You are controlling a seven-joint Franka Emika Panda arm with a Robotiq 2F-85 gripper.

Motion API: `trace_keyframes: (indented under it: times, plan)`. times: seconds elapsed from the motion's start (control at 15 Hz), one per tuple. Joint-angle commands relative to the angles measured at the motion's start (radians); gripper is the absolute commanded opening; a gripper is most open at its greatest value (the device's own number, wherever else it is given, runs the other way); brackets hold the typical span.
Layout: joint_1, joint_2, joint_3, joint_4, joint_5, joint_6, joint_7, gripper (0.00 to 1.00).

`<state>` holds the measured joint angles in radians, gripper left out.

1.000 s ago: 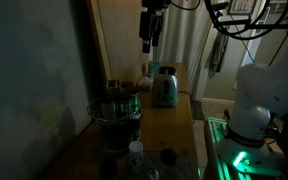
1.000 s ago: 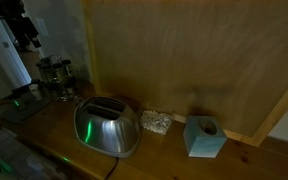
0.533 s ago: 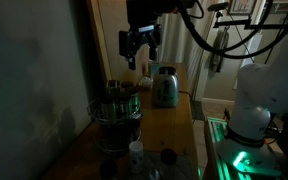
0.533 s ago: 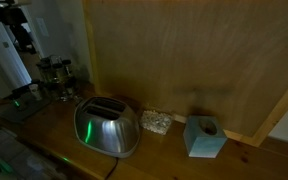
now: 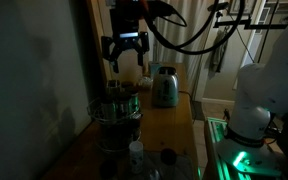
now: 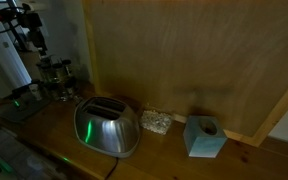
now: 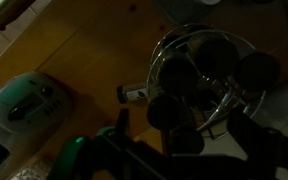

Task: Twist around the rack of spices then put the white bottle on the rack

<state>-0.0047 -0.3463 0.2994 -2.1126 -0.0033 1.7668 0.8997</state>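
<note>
the rack (image 5: pixel 116 108) is a round dark wire carousel with small glass jars ringed around it, all with dark lids. from the wrist view (image 7: pixel 204 75) you look straight down on those lids sitting in their wire loops. i can make out several, but it's too dim for a real count. it stands on the wooden table (image 5: pixel 172 125) near the wall.

the white bottle (image 5: pixel 135 152) is small and pale with a white cap. it's on the table near the rack, not touching it and not in any slot. the wrist view shows it as a little pale thing (image 7: pixel 134 94) at the top edge, beyond the rack.

counts: one rack, one white bottle, one shiny toaster and two dark round things (image 5: pixel 168 156), one on each side of the bottle. in an exterior view there's also one light blue box (image 6: pixel 204 137) and one small pale lumpy thing (image 6: pixel 155 122) between it and the toaster. the toaster slot looks like it has nothing in it, but it's hard to be sure in this light.

the gripper (image 5: pixel 125 55) hangs in the air above the rack, not touching it. its fingers (image 5: pixel 111 50) are spread wide apart and hold nothing. in the wrist view the two dark fingers come in from the bottom edge, with the rack showing between them.
</note>
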Motion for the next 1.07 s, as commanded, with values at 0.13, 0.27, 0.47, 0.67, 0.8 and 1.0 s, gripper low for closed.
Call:
trace_keyframes:
  times: [0.13,0.27,0.47,0.67,0.8,1.0]
  plan:
    - [0.039,0.045,-0.013,0.007,0.018,0.051,0.075,1.0]
    - [0.045,0.071,-0.011,0.012,0.017,0.072,0.131,1.0]
    - [0.051,0.101,-0.02,0.017,0.01,0.109,0.218,1.0]
    - [0.053,0.12,-0.038,0.017,0.028,0.158,0.276,1.0]
    - [0.058,0.133,-0.047,0.018,0.04,0.178,0.299,1.0]
    - [0.063,0.142,-0.057,0.021,0.051,0.188,0.321,0.86]
